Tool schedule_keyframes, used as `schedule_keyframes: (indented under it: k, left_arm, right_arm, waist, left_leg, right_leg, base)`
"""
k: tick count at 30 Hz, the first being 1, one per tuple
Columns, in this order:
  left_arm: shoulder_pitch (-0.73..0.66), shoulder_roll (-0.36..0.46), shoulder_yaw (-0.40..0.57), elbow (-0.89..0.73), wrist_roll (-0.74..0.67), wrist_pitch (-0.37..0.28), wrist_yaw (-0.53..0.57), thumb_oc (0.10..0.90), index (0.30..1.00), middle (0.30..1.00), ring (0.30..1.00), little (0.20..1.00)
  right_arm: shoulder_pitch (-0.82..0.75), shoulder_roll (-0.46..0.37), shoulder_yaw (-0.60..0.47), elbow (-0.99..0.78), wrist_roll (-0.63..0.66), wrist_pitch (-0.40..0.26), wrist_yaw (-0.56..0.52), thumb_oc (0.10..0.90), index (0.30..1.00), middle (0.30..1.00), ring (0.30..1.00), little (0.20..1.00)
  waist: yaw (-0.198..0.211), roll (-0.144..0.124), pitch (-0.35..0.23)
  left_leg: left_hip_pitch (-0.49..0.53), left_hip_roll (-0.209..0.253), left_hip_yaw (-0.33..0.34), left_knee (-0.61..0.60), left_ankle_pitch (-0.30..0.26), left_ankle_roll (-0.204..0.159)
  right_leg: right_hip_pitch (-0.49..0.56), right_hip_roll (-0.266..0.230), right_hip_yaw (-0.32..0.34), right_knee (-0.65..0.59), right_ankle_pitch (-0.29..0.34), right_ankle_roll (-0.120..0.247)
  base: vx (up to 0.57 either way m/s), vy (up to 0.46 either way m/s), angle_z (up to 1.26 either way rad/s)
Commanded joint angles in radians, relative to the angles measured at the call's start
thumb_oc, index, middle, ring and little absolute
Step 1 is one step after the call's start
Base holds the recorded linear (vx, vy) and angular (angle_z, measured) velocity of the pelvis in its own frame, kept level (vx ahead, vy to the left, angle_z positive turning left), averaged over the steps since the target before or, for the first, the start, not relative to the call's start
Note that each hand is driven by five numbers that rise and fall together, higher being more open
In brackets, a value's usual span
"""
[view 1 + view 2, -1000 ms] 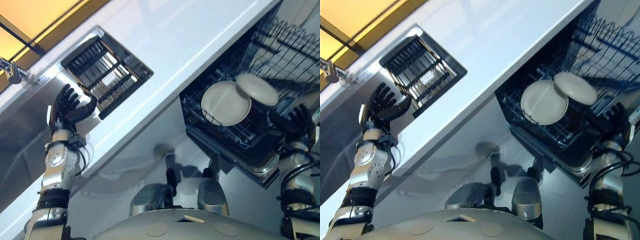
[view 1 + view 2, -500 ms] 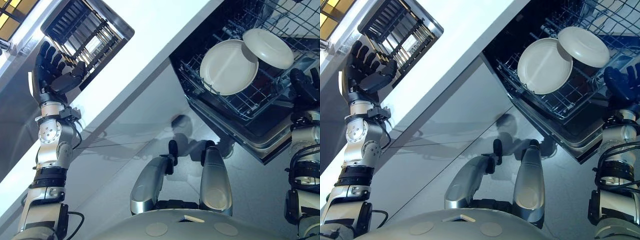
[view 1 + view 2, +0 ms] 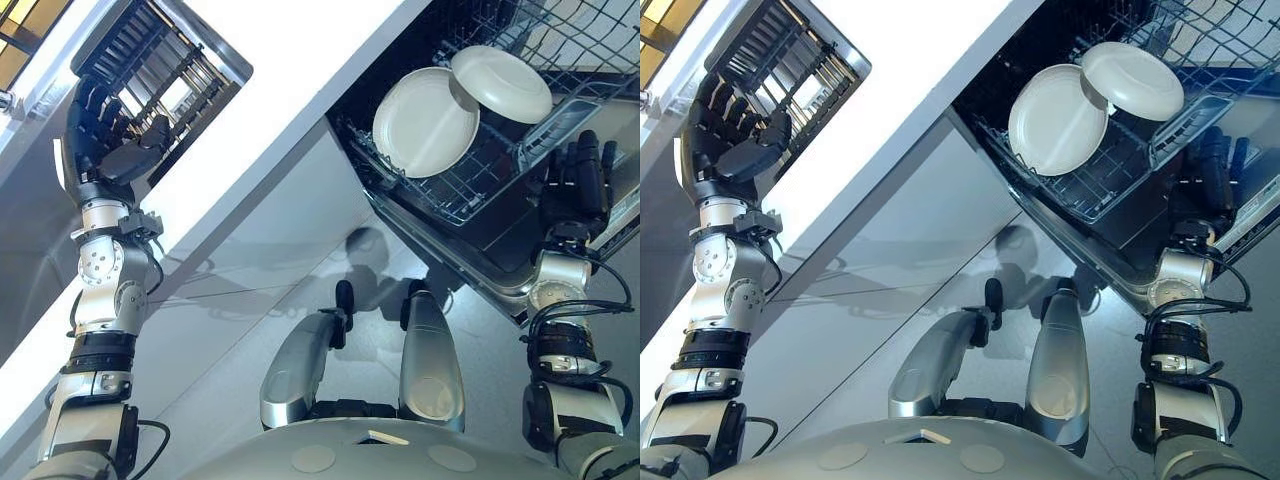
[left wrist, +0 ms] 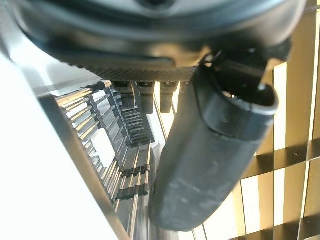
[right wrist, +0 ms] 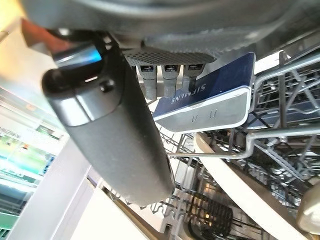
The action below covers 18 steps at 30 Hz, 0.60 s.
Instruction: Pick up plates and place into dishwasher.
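Two pale plates stand in the dishwasher's lower rack: a flat one upright, and a second one leaning over its top edge. My right hand is at the rack's near edge, a short way from the plates, open with straight fingers and holding nothing. In the right wrist view a plate rim shows among the rack wires past the thumb. My left hand is raised beside the drying rack in the sink, open and empty.
A white countertop runs between the sink and the open dishwasher. The grey cabinet front lies below it. An upper wire basket shows behind the plates. The drying rack's bars sit close to the left thumb.
The whole picture has shifted, so the camera has moved. My right hand sits slightly further back from the plates than before. The left hand stays by the drying rack.
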Motion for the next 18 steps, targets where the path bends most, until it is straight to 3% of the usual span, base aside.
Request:
schedule_keyframes:
  k: [1,3,7,15,18]
  left_arm:
    - [0.037,-0.035,-0.024,-0.030,-0.026,-0.061,0.010,0.800,0.900,0.900,0.900,0.900]
    - [0.045,-0.041,-0.025,-0.028,-0.027,-0.060,0.003,0.800,0.900,0.900,0.900,0.900]
    - [0.048,-0.049,-0.041,-0.019,-0.023,-0.049,-0.004,0.800,0.900,0.900,0.900,0.900]
    - [0.043,-0.057,-0.080,0.011,-0.005,-0.043,-0.016,0.800,0.900,0.900,0.900,0.900]
    - [0.033,-0.050,-0.090,0.021,-0.001,-0.036,-0.024,0.800,0.900,0.900,0.900,0.900]
  right_arm:
    - [-0.112,0.061,0.197,-0.254,-0.067,0.235,0.214,0.800,0.900,0.900,0.900,0.900]
    - [-0.107,0.066,0.226,-0.260,-0.050,0.326,0.280,0.800,0.900,0.900,0.900,0.900]
    - [-0.125,0.079,0.290,-0.264,-0.084,0.391,0.369,0.800,0.900,0.900,0.900,0.900]
    - [-0.245,0.116,0.455,-0.344,-0.262,0.468,0.387,0.800,0.900,0.900,0.900,0.900]
    - [-0.284,0.128,0.492,-0.313,-0.305,0.464,0.369,0.800,0.900,0.900,0.900,0.900]
  waist:
    - [0.031,-0.009,-0.026]
    - [0.038,-0.011,-0.035]
    - [0.051,-0.020,-0.047]
    - [0.095,-0.040,-0.087]
    - [0.115,-0.051,-0.095]
  left_leg:
    - [0.033,-0.051,0.022,-0.007,-0.039,0.069]
    - [0.037,-0.053,0.021,-0.008,-0.037,0.070]
    - [0.054,-0.057,0.017,-0.001,-0.046,0.072]
    - [0.072,-0.062,-0.013,-0.021,-0.033,0.078]
    - [0.083,-0.066,-0.026,-0.025,-0.031,0.081]
  right_leg:
    - [0.043,0.033,-0.034,-0.035,-0.012,-0.003]
    - [0.053,0.029,-0.036,-0.051,-0.001,0.001]
    - [0.080,0.019,-0.038,-0.063,0.001,0.007]
    - [0.109,0.020,-0.047,-0.091,0.020,0.012]
    - [0.126,0.016,-0.060,-0.100,0.027,0.013]
  base:
    - [0.04,0.072,-0.05]
    - [0.05,0.065,-0.05]
    - [0.08,0.059,0.00]
    - [0.05,0.093,0.07]
    - [0.03,0.043,0.05]
